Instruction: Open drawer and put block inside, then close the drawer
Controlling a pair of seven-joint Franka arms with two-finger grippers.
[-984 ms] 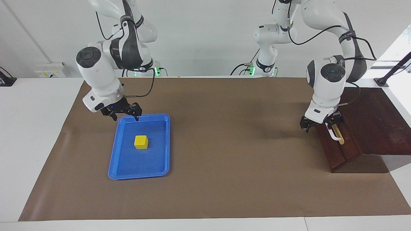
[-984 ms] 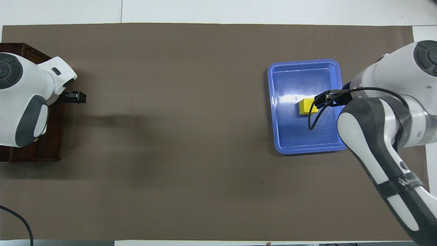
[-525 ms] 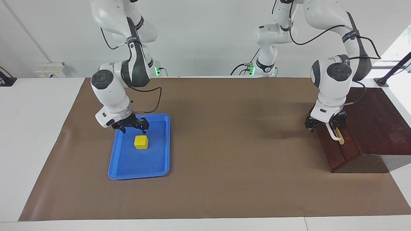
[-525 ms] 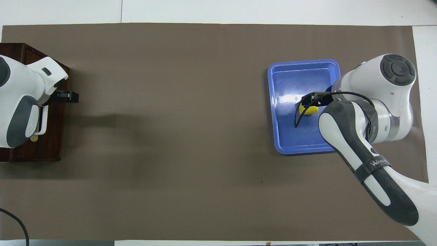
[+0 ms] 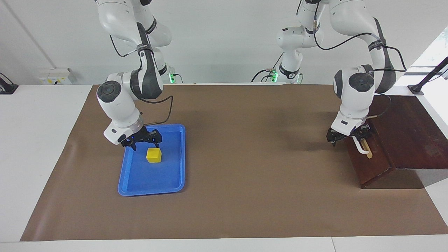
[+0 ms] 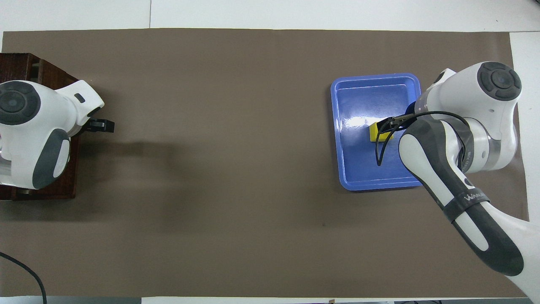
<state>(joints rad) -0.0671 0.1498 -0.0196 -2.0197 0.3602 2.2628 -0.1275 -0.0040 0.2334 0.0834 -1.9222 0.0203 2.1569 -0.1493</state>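
Observation:
The yellow block lies in the blue tray toward the right arm's end of the table. My right gripper is open and hangs just above the block, on the side nearer the robots, without touching it. In the overhead view it partly covers the block. The drawer of the dark brown box is slightly open, with its white handle on the front. My left gripper is open at the handle's end nearer the robots; it also shows in the overhead view.
The dark brown box stands at the left arm's end of the table. A brown mat covers the table between the tray and the box. The tray holds only the block.
My right gripper has moved from the tray's edge nearest the robots to just above the block and has come lower. My left gripper has shifted slightly at the handle. The drawer has come out slightly.

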